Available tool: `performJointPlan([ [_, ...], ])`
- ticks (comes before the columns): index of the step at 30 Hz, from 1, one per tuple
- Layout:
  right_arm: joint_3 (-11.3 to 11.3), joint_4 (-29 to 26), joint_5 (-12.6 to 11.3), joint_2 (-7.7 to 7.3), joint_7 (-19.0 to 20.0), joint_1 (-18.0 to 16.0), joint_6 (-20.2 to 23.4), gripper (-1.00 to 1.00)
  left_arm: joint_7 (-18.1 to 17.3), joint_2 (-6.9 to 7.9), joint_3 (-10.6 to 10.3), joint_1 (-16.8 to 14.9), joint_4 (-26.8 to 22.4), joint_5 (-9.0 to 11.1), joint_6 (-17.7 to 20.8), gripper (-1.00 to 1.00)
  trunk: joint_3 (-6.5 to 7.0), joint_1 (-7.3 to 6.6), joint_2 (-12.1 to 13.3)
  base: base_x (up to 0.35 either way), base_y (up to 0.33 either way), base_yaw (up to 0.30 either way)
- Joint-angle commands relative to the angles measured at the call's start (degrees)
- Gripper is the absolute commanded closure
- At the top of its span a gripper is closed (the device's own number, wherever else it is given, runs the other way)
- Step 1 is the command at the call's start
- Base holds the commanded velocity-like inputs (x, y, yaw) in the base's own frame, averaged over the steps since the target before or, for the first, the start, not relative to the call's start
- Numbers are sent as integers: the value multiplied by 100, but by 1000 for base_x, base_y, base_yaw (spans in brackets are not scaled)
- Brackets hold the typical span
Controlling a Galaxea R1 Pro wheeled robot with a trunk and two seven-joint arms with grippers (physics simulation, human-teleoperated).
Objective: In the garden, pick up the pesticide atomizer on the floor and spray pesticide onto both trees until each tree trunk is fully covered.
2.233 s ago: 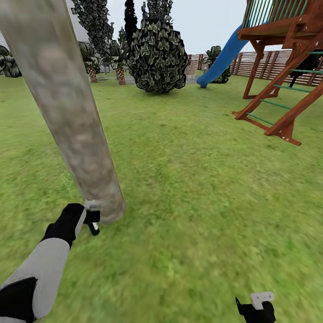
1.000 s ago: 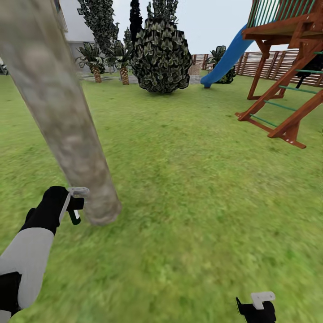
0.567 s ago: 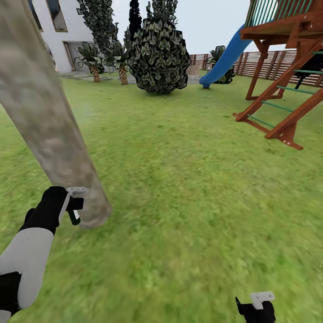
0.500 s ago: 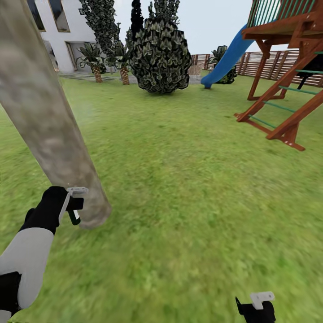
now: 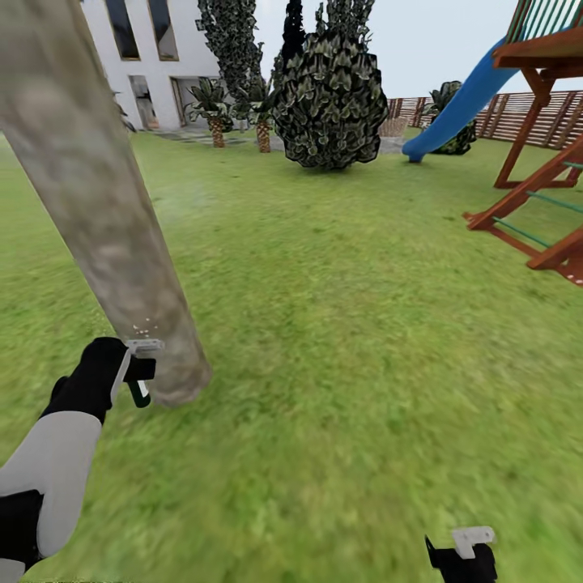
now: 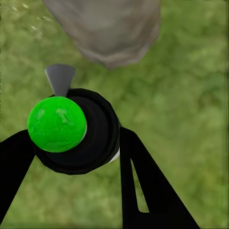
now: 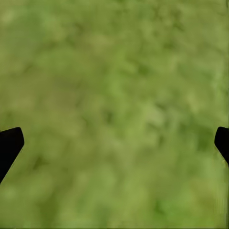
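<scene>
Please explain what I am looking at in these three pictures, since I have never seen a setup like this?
These are simulator renders from a wheeled two-armed robot in a garden. The large picture comes from a camera on its head, looking down over the lawn. Its left arm reaches toward the foot of a thick tree trunk; a few white specks of pesticide hang there. Farther off stand a dark bush, a white house, a blue slide and a wooden play frame.

The other two pictures come from cameras near each gripper. The left gripper has its fingers closed on the pesticide atomizer, a dark sprayer with a green cap, pointed at the trunk. The right gripper is open above bare grass.
</scene>
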Motion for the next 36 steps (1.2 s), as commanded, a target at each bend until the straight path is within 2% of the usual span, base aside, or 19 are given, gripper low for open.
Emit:
performJointPlan([
  [1, 0, 0, 0, 2, 1, 0, 0, -100, 4, -6, 2, -1, -1, -13, -1, 100, 0, 0, 0, 214, -212, 277],
  [9, 0, 0, 0, 2, 1, 0, 0, -100, 4, 37, -12, 23, 30, -31, -12, 100, 0, 0, 0, 244, -182, 104],
  [12, 0, 0, 0, 2, 1, 0, 0, -100, 24, 73, -13, 358, 26, -46, -66, 100, 0, 0, 0, 128, -76, 0],
  [14, 0, 0, 0, 1, 1, 0, 0, -100, 14, 85, 83, 635, 25, -48, -105, 100, 0, 0, 0, 14, -8, 50],
  [19, 0, 0, 0, 4, 1, 0, 0, -100, 71, 24, 127, 690, 26, -36, -134, 100, 0, 0, 0, 1, -1, 233],
  [22, 0, -1, 0, 0, -1, 0, 0, -100, 94, -67, 131, 695, 178, -28, -590, 100, 0, 0, 0, 0, 0, 41],
  [23, 0, 0, 0, 0, -5, 0, 0, -100, 96, -75, 140, 699, 752, -37, -1022, 100, 0, 0, 0, 0, 0, 3],
  [25, 0, 0, 0, -7, -8, 0, 0, -100, 117, -82, 148, 700, 1613, -37, -2186, 100, 0, 0, 0, 0, 0, 1],
  [26, 0, 0, 0, -8, -8, 0, 0, -100, 120, -90, 149, 700, 1795, -34, -2401, 100, 0, 0, 0, 0, -5, 0],
  [29, 0, 0, 0, -9, -8, 0, 1, -100, 123, -97, 149, 700, 1966, -31, -2612, 100, 0, 0, 0, 0, -159, 0],
  [34, 0, 0, 0, -9, -8, 0, 0, -100, 123, -81, 156, 700, 1921, -36, -2644, 100, 0, 0, 0, 0, -263, 0],
  [36, 0, 0, 0, -9, -8, 0, 0, -100, 123, -56, 260, 700, 1931, -43, -2649, 100, 0, 0, 0, 0, -269, 0],
])
